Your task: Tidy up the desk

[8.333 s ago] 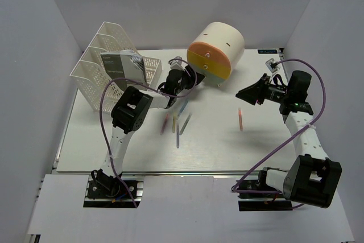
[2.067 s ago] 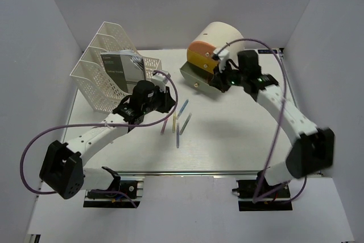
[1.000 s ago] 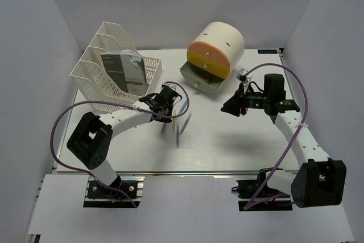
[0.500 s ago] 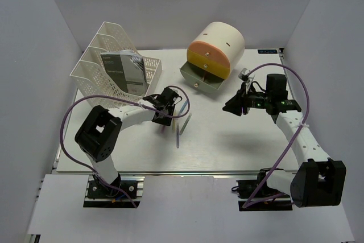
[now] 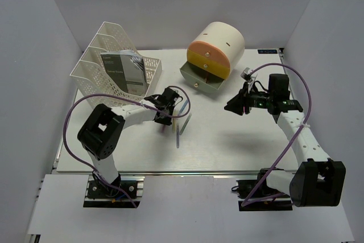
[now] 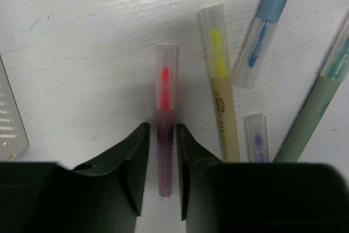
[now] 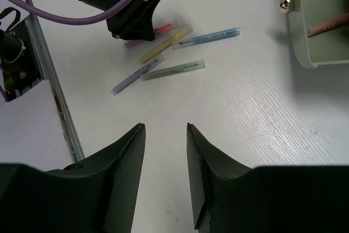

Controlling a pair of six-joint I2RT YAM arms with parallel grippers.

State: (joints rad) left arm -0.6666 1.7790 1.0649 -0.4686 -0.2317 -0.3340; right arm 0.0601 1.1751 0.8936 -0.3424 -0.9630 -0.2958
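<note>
Left gripper (image 6: 162, 151) straddles the pink highlighter (image 6: 165, 107) closely; whether it is clamped cannot be told. Right gripper (image 7: 166, 151) hangs open, empty. The desk (image 5: 227, 146) spreads beneath both arms. Five pens lie loose left of centre, drawer (image 5: 202, 81) open — judged early.

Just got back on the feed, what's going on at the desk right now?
The left gripper is low over the desk, its jaws on either side of the pink highlighter. That one lies flat next to the yellow highlighter. I cannot tell whether it is clamped yet. The right gripper hovers open and empty near the drawer unit, whose bottom drawer is pulled out with a pinkish pen inside.
</note>
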